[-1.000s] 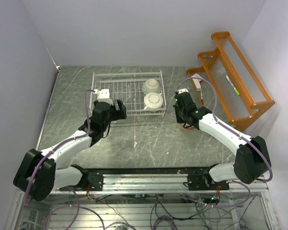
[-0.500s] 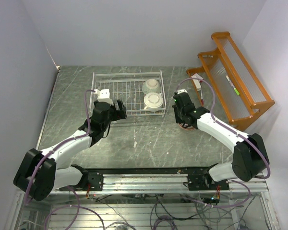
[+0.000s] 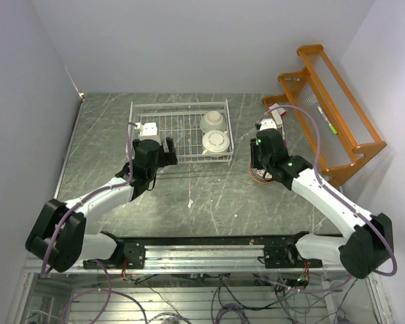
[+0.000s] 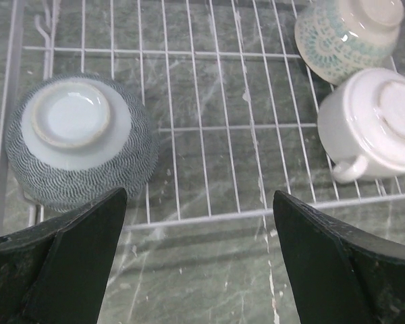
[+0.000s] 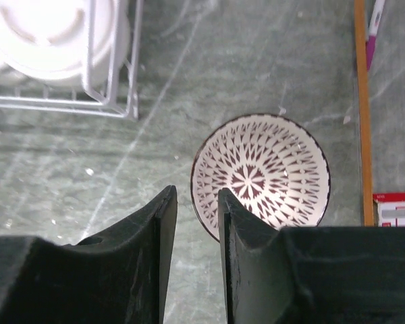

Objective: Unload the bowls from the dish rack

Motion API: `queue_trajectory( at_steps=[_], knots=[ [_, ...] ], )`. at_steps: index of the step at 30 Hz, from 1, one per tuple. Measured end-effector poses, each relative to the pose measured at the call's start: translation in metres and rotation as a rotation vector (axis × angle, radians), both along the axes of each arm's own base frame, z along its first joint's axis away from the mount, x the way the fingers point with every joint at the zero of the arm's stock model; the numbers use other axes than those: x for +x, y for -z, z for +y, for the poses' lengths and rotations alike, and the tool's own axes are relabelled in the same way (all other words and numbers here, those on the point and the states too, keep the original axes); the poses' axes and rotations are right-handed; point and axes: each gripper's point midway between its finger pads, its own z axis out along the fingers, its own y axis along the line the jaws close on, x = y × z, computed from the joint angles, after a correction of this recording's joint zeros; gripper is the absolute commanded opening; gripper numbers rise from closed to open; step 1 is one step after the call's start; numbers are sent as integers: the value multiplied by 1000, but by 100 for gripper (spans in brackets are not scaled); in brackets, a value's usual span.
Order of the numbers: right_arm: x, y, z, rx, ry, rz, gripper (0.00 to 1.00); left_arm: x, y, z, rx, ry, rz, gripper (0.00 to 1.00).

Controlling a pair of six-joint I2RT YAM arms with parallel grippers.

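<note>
In dish rack, grey bowl facing spread left claw | right claw ajar over patterned bowl

My left arm and right arm share one build: white moulded link shells set between bulky matt-black joint housings, the largest furthest back from the hand. A thin purple cable runs loose outside each arm, back from the wrist, and a small white block sits on my left wrist. The fingers of my left gripper and right gripper are broad matt-black wedges with rounded, faintly scuffed edges.
</note>
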Motion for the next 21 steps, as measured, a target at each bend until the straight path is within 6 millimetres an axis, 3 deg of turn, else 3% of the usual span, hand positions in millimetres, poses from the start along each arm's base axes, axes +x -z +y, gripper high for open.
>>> queue_trajectory(
  at_steps=[5, 11, 15, 21],
  knots=[
    [1, -24, 4, 75, -15, -103, 35, 28, -19, 3, 52, -78, -32, 99],
    [3, -23, 10, 99, -30, -118, 36, 66, -46, 13, 147, -198, -82, 99],
    [1, -12, 9, 95, -34, -106, 36, 82, -40, 23, 181, -227, -53, 99],
    [0, -10, 10, 96, -40, -103, 36, 91, -16, 60, 192, -296, 26, 99]
  ],
)
